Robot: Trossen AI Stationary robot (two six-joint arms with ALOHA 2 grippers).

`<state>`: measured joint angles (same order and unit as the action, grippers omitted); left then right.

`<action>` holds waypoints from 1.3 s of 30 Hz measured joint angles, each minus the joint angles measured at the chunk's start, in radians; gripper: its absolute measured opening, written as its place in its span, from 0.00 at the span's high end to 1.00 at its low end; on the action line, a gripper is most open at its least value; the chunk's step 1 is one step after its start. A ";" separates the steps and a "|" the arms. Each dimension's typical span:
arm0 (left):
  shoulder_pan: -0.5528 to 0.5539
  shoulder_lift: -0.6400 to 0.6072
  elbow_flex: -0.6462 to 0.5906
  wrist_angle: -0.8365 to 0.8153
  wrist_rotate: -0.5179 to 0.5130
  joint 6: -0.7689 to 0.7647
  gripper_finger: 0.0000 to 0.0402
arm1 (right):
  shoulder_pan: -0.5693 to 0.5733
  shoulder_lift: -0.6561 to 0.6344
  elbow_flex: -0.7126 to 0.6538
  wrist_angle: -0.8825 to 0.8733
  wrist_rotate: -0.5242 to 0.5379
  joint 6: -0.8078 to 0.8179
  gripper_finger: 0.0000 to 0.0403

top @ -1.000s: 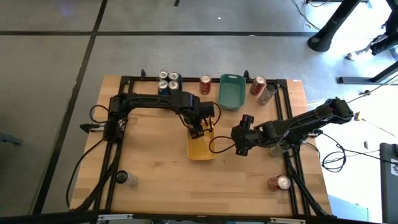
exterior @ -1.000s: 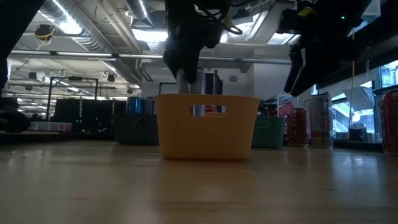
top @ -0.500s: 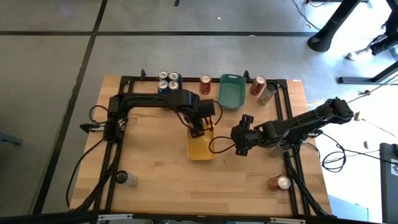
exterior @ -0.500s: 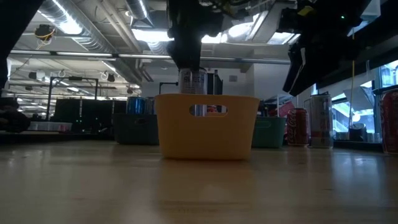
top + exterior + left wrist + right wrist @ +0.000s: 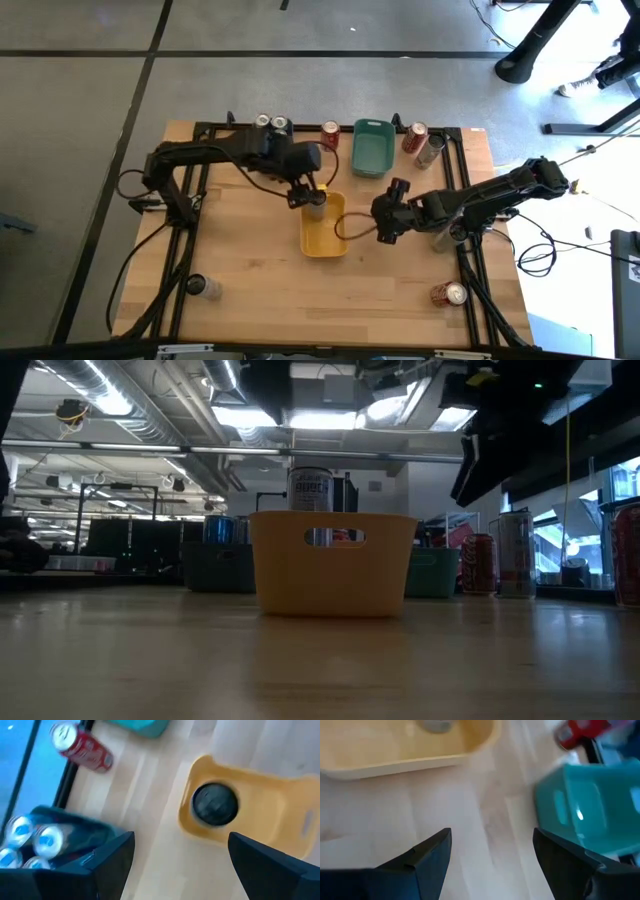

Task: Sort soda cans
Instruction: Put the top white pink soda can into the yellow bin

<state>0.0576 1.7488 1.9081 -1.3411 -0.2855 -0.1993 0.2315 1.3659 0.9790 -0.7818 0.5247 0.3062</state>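
left gripper (image 5: 300, 193) released, empty, pulled back off the bin's far end | silver can (image 5: 316, 198) now stands alone in yellow bin (image 5: 324, 240) | one sorted | right gripper (image 5: 384, 228) spread, empty, waits beside bin

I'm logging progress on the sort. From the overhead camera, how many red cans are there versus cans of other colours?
Red cans: 3
Other cans: 5
Total: 8 in plain sight. The arms may hide more.
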 joint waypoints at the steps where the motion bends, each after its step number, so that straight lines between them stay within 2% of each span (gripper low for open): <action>1: -0.002 -0.016 -0.024 0.002 -0.011 0.000 0.24 | -0.017 0.000 0.012 -0.023 0.000 0.010 0.30; 4: -0.004 -0.082 -0.128 0.037 -0.018 -0.003 0.24 | -0.073 -0.022 0.026 -0.088 0.000 0.027 0.30; 8: -0.005 -0.197 -0.331 0.158 -0.018 -0.004 0.24 | -0.180 -0.081 0.026 -0.165 -0.001 0.028 0.30; 14: -0.003 -0.383 -0.621 0.412 -0.016 0.003 0.24 | -0.408 -0.174 0.028 -0.187 -0.065 -0.016 0.30; 19: 0.012 -0.487 -0.782 0.582 -0.014 0.041 0.24 | -0.606 -0.189 0.082 -0.193 -0.090 -0.113 0.30; 23: 0.026 -0.524 -0.849 0.655 -0.014 0.066 0.24 | -0.713 -0.189 0.142 -0.162 -0.091 -0.239 0.30; 28: 0.030 -0.536 -0.888 0.698 -0.014 0.072 0.24 | -0.787 -0.189 0.207 -0.150 -0.094 -0.356 0.30; 39: 0.030 -0.533 -0.888 0.744 -0.014 0.159 0.24 | -0.932 -0.157 0.221 -0.155 -0.276 -0.410 0.29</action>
<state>0.0879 1.2156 1.0203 -0.5971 -0.2995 -0.0405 -0.7006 1.2085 1.1999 -0.9367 0.2487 -0.1034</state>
